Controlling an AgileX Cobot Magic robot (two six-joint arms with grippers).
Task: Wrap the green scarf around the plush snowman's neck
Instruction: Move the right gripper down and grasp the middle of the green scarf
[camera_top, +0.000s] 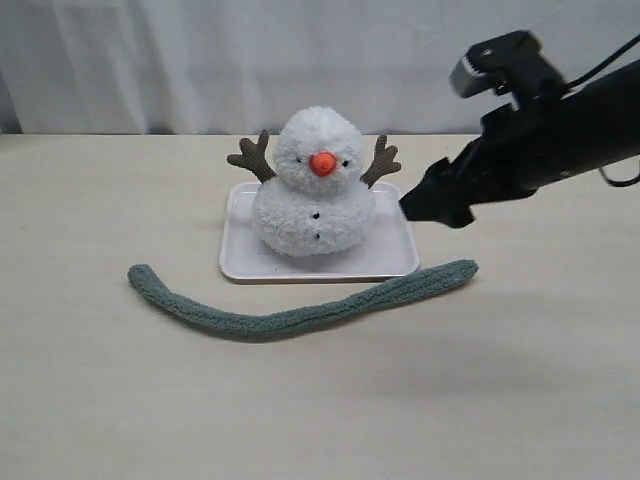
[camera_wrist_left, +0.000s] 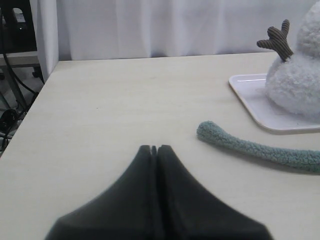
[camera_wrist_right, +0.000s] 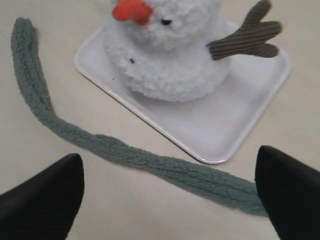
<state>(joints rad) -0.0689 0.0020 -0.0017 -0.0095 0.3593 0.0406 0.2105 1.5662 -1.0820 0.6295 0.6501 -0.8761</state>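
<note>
1. I can read no text, label, brand name or number in any of my three views.
2. The white tray (camera_top: 395, 250) shows me no print.
3. The desk (camera_top: 100, 400) shows me no writing or sign either.

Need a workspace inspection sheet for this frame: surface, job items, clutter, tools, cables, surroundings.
Surface: pale table, no spills seen.
Job's things: snowman upright on a white tray. The scarf lies flat on the table in a curve in front of the tray, none of it on the snowman.
Clutter: nothing seen.
Tools: left tool shut, empty, well above the table short of one scarf end. Right tool open, empty, above the other scarf end by the tray corner.
Cables: black cable along the right arm; more cables beyond the table edge in the left wrist view.
Surroundings: white curtain behind the table.
</note>
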